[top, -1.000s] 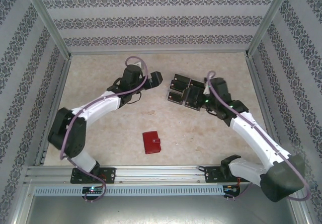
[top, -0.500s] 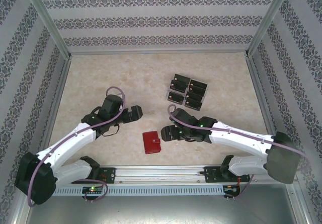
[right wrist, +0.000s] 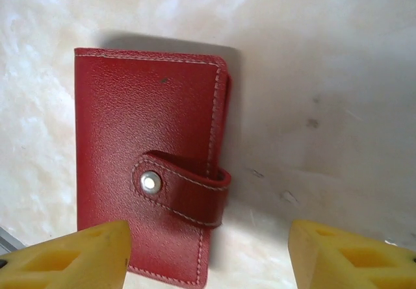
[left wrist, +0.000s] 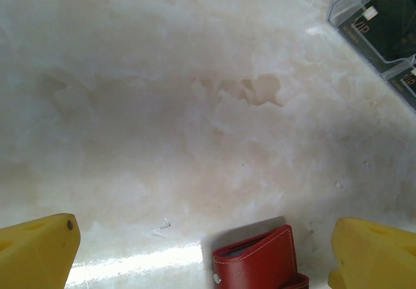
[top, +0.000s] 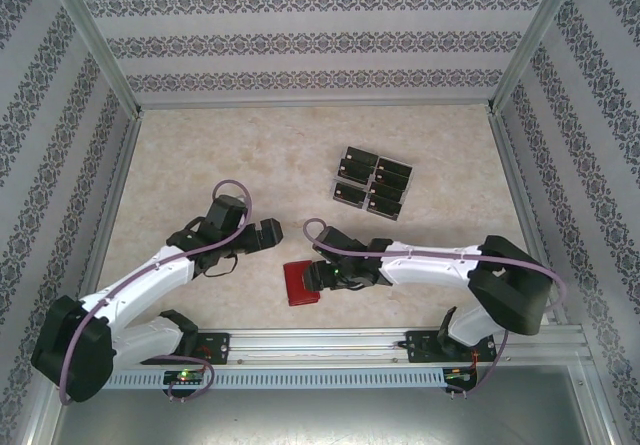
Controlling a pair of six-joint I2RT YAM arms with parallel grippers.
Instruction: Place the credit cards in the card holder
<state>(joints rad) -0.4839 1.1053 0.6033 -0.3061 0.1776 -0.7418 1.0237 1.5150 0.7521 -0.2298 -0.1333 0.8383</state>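
Clearly your right gripper (right wrist: 208,258) was the nearer one. In the overhead view it hung at the right edge of the card holder (top: 299,284), low in the middle of the frame, while your left gripper (top: 268,233) sat up and to the left of it, near but apart. The left had its jaws spread wide, the right had its jaws partly open and closing, and both held nothing. In the right wrist view the card holder lay flat on the table (right wrist: 338,75), folded shut, with its long axis running from the top of the frame to the bottom, not across the gap between the fingers. It was not centred in that gap. It took up the left half of the frame, its lower left corner passed behind the left finger (right wrist: 65,256), and the right finger (right wrist: 354,256) stood over bare table. The snap tab (right wrist: 188,188) wrapped round the right-hand long edge and was fastened at its stud, so that edge looked like the opening side. The credit cards (top: 372,183) sat in the clear tray (left wrist: 341,8), toward the upper right of the overhead view, well apart from the card holder. By my reading, you had to deal with the tab before any card could go in.
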